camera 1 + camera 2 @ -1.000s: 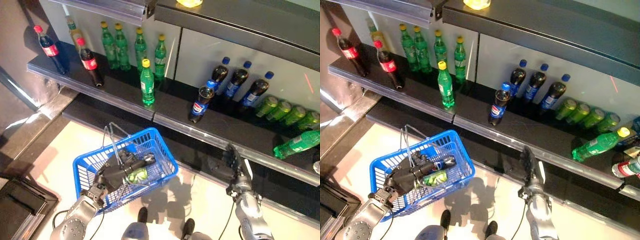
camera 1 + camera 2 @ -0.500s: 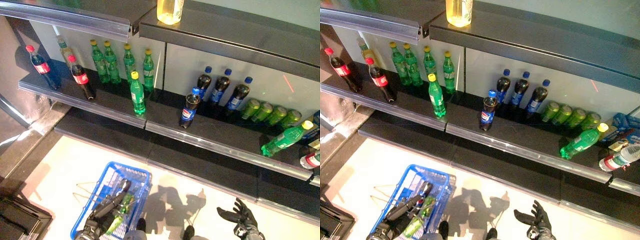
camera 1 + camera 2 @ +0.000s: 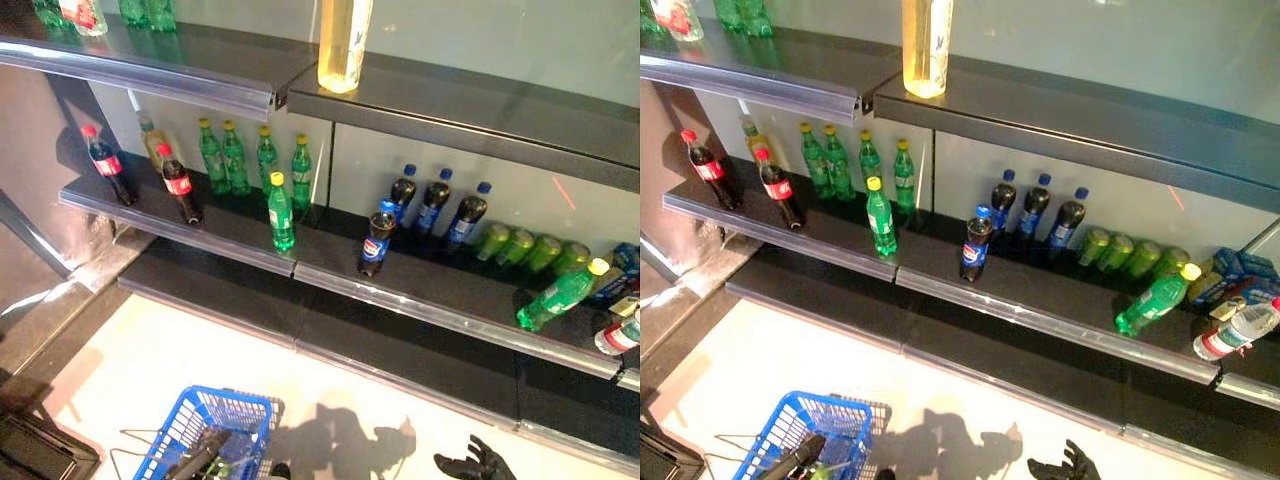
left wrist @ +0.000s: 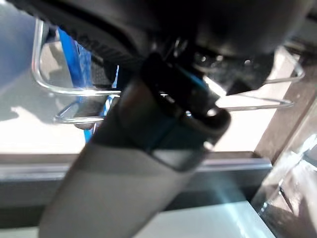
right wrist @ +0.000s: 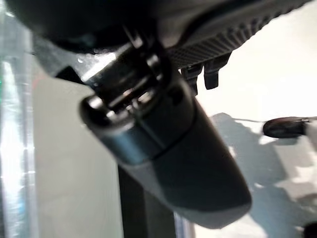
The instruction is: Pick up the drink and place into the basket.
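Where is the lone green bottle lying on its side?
The tipped green plastic bottle with a yellow cap lies at the middle shelf's right end, beside the row of green cans.

We see a dark middle shelf (image 3: 330, 262) carrying most of the drinks. At its left end stand two cola bottles (image 3: 105, 165) with red caps, then a row of four green bottles (image 3: 250, 158) against the back wall, with one more green bottle (image 3: 281, 212) standing alone near the front edge. Further right, three dark blue-capped bottles (image 3: 436, 205) line the back, and a fourth (image 3: 376, 238) stands forward of them. Green cans (image 3: 530, 248) lie beside them, and a green bottle (image 3: 558, 294) lies tilted near the right end. An upper shelf (image 3: 450, 100) bears a tall yellow bottle (image 3: 343, 42). On the pale floor (image 3: 150, 360) sits a blue basket (image 3: 205, 428).
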`<state>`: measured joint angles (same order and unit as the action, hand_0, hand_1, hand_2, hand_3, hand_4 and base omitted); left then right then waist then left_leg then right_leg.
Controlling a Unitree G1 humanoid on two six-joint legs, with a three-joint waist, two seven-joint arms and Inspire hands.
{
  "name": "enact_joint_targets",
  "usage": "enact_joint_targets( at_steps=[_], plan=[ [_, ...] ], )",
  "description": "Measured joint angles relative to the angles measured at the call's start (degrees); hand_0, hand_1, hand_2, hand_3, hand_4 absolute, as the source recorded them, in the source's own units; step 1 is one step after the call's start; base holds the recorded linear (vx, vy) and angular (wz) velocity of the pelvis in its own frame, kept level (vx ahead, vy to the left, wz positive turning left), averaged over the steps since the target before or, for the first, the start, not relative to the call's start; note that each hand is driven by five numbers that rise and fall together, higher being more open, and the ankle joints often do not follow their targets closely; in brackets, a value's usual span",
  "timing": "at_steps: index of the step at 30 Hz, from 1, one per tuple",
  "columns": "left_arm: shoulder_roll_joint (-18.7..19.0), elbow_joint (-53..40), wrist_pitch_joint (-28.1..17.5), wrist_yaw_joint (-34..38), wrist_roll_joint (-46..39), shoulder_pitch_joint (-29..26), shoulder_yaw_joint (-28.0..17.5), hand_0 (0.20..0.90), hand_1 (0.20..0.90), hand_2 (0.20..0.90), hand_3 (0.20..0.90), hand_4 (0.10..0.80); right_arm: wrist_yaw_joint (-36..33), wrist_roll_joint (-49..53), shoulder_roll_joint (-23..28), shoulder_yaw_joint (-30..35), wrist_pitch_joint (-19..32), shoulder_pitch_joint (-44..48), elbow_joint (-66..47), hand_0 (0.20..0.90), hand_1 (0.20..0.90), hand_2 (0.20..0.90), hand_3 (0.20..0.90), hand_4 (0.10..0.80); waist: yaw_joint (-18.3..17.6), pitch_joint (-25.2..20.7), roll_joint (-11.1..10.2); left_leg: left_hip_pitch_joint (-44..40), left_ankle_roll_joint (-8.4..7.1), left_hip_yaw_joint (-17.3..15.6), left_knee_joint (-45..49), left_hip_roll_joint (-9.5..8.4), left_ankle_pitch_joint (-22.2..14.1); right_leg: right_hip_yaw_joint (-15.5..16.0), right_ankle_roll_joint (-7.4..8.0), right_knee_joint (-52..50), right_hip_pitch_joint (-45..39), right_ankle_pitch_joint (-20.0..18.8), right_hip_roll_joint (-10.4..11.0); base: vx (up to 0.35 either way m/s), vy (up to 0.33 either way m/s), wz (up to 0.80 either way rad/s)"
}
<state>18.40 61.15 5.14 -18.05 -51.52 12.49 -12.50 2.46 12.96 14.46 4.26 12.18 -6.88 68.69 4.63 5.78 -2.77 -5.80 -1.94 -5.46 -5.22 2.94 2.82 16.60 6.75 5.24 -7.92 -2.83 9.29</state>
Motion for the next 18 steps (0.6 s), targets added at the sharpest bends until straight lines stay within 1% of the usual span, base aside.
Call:
enact_joint_targets(
  at_steps=[4, 5, 6, 7, 8, 11, 12, 13, 14, 15, 16, 17, 18],
  plan=[
    [-0.65, 2.43, -0.50, -0.01, 2.55, 0.09, 0.60, 0.300, 0.300, 0.300, 0.200, 0.100, 1.39, -0.61, 0.01, -1.09, -1.77, 0.02, 0.93, 0.900, 0.900, 0.900, 0.900, 0.800, 0.21, -0.10, 0.53, 0.16, -0.80, -0.04, 0.26, 0.52, 0.54, 0.15, -0.32, -0.02, -0.13, 0.18, -0.71, -0.108, -0.016, 0.04],
    [-1.23, 3.54, -1.06, -0.08, 3.46, -0.45, 1.29, 0.300, 0.300, 0.300, 0.200, 0.100, 1.37, -0.58, 0.24, -1.06, -1.77, 0.06, 1.21, 0.900, 0.900, 0.900, 0.900, 0.800, 0.12, -0.12, 0.98, 0.70, -0.92, 0.38, 0.04, 0.55, 0.69, 0.48, -0.29, -0.17, -0.18, 0.23, -0.86, -0.113, 0.067, 0.15],
    [-1.75, 3.79, -1.53, -0.20, 3.70, -0.78, 2.02, 0.300, 0.300, 0.300, 0.200, 0.100, 1.37, -0.56, 0.52, -1.06, -1.78, 0.11, 1.31, 0.900, 0.900, 0.900, 0.900, 0.800, 0.11, -0.02, 1.43, 0.96, -0.60, 0.51, -0.06, 0.60, 0.48, 0.76, -0.30, -0.32, -0.16, 0.23, -0.87, -0.077, 0.070, 0.24],
    [-2.23, 3.93, -2.10, -0.54, 3.94, -1.13, 2.77, 0.300, 0.300, 0.300, 0.200, 0.100, 1.37, -0.54, 0.88, -1.05, -1.78, 0.10, 1.50, 0.900, 0.900, 0.900, 0.900, 0.800, 0.00, 0.06, 1.91, 1.23, -0.85, 0.27, -0.07, 0.72, 0.46, 1.46, -0.31, -0.33, -0.30, 0.22, -0.88, -0.069, 0.080, 0.42],
    [-2.71, 4.15, -2.18, -1.46, 4.47, -1.58, 3.26, 0.300, 0.300, 0.300, 0.200, 0.100, 1.38, -0.54, 1.54, -1.01, -1.84, -0.07, 2.04, 0.900, 0.900, 0.900, 0.900, 0.800, -0.32, -0.03, 2.59, 1.42, -0.83, -1.56, -0.07, 1.06, 0.59, 2.43, -0.20, -0.34, -0.83, 0.45, -0.70, -0.047, 0.065, 0.53],
    [-3.57, 4.30, -2.76, -2.30, 5.64, -3.70, 4.23, 0.300, 0.300, 0.300, 0.200, 0.100, 1.37, -0.58, 3.63, -1.02, -2.40, -0.58, 2.50, 0.900, 0.900, 0.900, 0.900, 0.800, -0.37, -0.03, 4.32, 2.24, -0.41, -5.78, -0.02, 1.82, 0.84, 3.69, 0.10, -0.34, -1.53, 1.28, -0.53, -0.028, 0.070, 0.62],
    [-3.94, 5.14, -3.13, -2.71, 5.82, -5.15, 4.84, 0.300, 0.300, 0.300, 0.200, 0.100, 1.35, -0.61, 4.54, -1.02, -2.81, -0.61, 2.50, 0.900, 0.900, 0.900, 0.900, 0.800, -0.90, 0.18, 4.70, 2.68, -0.34, -9.49, 0.70, 2.33, 0.89, 5.61, 0.21, -0.34, -2.34, 1.28, -0.08, 0.006, 0.097, 0.88],
    [-4.05, 6.08, -3.13, -2.71, 5.94, -6.43, 5.07, 0.300, 0.300, 0.300, 0.200, 0.100, 1.35, -0.68, 5.05, -1.04, -3.02, -0.61, 2.71, 0.900, 0.900, 0.900, 0.900, 0.800, -1.62, 0.27, 4.94, 2.95, 0.33, -12.86, 1.07, 2.77, 0.50, 7.34, 0.53, -0.37, -3.08, 1.66, 0.41, 0.026, 0.119, 0.98],
    [-4.16, 6.68, -3.12, -2.73, 6.23, -7.29, 5.12, 0.300, 0.300, 0.300, 0.200, 0.100, 1.34, -0.80, 5.34, -1.04, -3.08, -0.64, 2.81, 0.900, 0.900, 0.900, 0.900, 0.800, -2.01, 0.26, 4.87, 2.99, 1.49, -15.76, 1.45, 3.01, -0.25, 8.60, 0.77, -0.37, -3.54, 1.93, 1.05, 0.022, 0.127, 0.95],
    [-4.72, 7.16, -3.12, -2.82, 6.33, -8.23, 5.13, 0.300, 0.300, 0.300, 0.200, 0.100, 1.35, -1.30, 6.05, -1.06, -3.08, -0.64, 2.80, 0.900, 0.900, 0.900, 0.900, 0.800, -2.05, 0.37, 4.70, 2.98, 2.40, -18.92, 2.07, 2.85, -0.86, 10.31, 1.30, -0.39, -4.19, 2.12, 1.97, 0.026, 0.100, 0.58],
    [-4.72, 7.16, -3.12, -2.82, 6.33, -8.23, 5.13, 0.300, 0.300, 0.300, 0.200, 0.100, 1.35, -1.30, 6.05, -1.06, -3.08, -0.64, 2.80, 0.900, 0.900, 0.900, 0.900, 0.800, -2.05, 0.37, 4.70, 2.98, 2.40, -18.92, 2.07, 2.85, -0.86, 10.31, 1.30, -0.39, -4.19, 2.12, 1.97, 0.089, 0.156, 0.76],
    [-5.71, 7.16, -3.13, -3.11, 6.73, -8.58, 5.10, 0.300, 0.300, 0.300, 0.200, 0.100, 1.31, -1.61, 6.76, -1.02, -2.98, -0.65, 2.78, 0.900, 0.900, 0.900, 0.900, 0.800, -2.17, 0.43, 4.92, 2.91, 1.70, -20.06, 3.47, 2.49, 0.97, 12.78, 2.70, -0.64, -5.98, 2.78, 2.85, 0.118, 0.153, 0.61],
    [-5.81, 7.16, -3.13, -3.11, 6.97, -8.55, 5.10, 0.300, 0.300, 0.300, 0.200, 0.100, 1.33, -1.62, 6.72, -1.08, -2.91, -0.63, 2.76, 0.900, 0.900, 0.900, 0.900, 0.800, -2.18, 0.15, 4.89, 2.62, -0.43, -19.40, 3.15, 1.85, 1.43, 13.02, 3.41, -1.36, -6.35, 3.49, 3.53, 0.173, 0.229, 0.78]
  ],
)
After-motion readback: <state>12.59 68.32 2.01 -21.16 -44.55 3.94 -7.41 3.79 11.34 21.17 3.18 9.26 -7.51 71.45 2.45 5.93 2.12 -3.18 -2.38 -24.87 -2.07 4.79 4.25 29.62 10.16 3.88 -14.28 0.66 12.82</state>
